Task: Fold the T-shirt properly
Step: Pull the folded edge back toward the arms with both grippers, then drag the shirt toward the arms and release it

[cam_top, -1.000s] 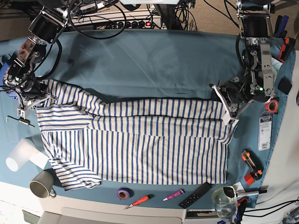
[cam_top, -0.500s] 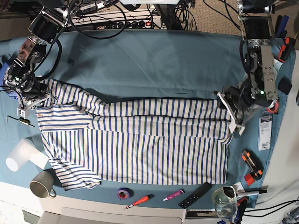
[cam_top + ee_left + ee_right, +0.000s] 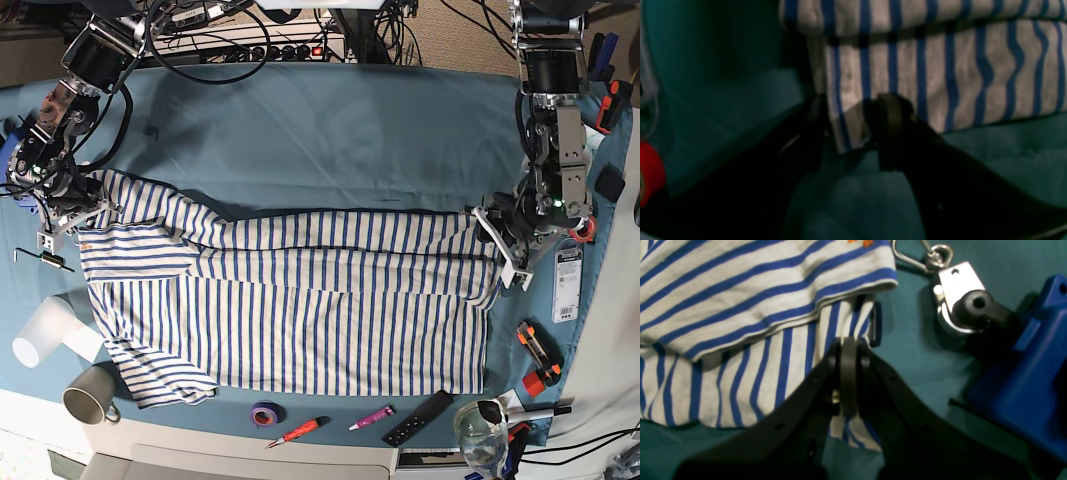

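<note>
The left gripper [image 3: 848, 128] is standing with its jaws spread, the T-shirt [image 3: 300, 300] hem corner lying loose between them; the right gripper [image 3: 848, 350] is pinching the collar-end edge tight. The shirt is lying flat on the teal cloth [image 3: 330, 140], its far edge doubled over. This looks like the lengthwise fold; next, the left jaws need to close on that corner

Striped T-shirt [image 3: 940, 76] on teal cloth [image 3: 723, 100], left hand [image 3: 848, 126] apparently open astride its corner, red roll [image 3: 650, 173] at edge
</note>
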`<state>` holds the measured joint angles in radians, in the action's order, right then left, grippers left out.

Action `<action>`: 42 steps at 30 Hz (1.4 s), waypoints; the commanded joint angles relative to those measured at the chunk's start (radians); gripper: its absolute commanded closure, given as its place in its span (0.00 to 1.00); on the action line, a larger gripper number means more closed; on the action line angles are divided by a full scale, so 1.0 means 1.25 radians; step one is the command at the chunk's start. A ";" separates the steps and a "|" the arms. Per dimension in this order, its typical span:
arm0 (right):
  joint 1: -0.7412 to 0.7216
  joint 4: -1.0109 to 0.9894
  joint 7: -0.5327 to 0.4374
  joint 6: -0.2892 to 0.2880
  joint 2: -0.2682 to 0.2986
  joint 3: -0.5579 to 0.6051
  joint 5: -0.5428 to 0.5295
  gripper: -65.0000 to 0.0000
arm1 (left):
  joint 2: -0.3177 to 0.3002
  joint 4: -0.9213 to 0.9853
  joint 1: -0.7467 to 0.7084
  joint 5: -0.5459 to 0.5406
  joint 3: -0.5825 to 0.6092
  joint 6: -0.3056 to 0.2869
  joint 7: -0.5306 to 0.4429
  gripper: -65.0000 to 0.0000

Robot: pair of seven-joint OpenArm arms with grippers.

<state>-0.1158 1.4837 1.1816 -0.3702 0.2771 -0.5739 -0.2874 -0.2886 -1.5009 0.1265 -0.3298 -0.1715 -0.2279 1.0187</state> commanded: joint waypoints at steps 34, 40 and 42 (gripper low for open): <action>-0.013 0.088 0.032 -0.002 0.070 -0.004 -0.053 1.00 | -0.103 -0.045 0.067 -0.054 -0.002 -0.001 0.185 1.00; 0.002 0.088 0.071 -0.003 0.071 -0.052 -0.127 1.00 | -0.131 -0.047 0.046 -0.065 -0.002 -0.001 0.193 1.00; 0.020 0.088 0.083 -0.005 0.071 -0.070 -0.139 1.00 | -0.131 -0.048 0.030 -0.078 -0.002 -0.001 0.196 1.00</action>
<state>-0.0769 1.5757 1.3022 -0.3748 0.3431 -0.6552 -0.4599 -0.4301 -1.5433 0.1448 -0.4332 -0.1665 -0.2287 1.2568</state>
